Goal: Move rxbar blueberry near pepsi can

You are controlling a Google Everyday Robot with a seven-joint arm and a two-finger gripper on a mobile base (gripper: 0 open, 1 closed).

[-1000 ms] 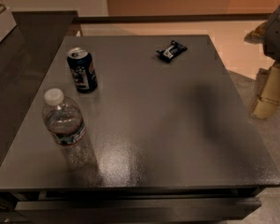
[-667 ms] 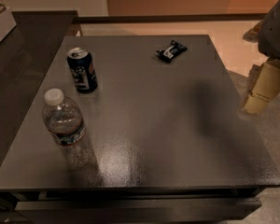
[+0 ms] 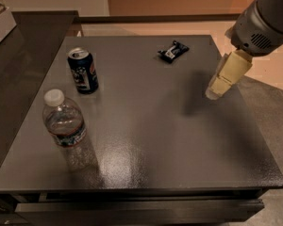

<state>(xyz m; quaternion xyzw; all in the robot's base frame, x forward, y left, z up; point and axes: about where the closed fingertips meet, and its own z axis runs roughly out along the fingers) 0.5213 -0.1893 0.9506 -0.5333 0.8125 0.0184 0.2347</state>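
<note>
Hovering over the table [image 3: 155,126] at its right edge, likely staging a reach, the gripper [image 3: 216,87] (open or closed, I cannot tell) is near the rxbar blueberry [image 3: 172,51], which lies well apart from the pepsi can [image 3: 83,71].

1 clear, white-capped water bottle [image 3: 62,122] stands upright on the dark table [image 3: 179,145], toward its front-left corner.

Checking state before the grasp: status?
Gripper above right side of table, nothing touched. Rxbar blueberry flat at far side, apart from pepsi can. Water bottle front-left, off the path.
</note>
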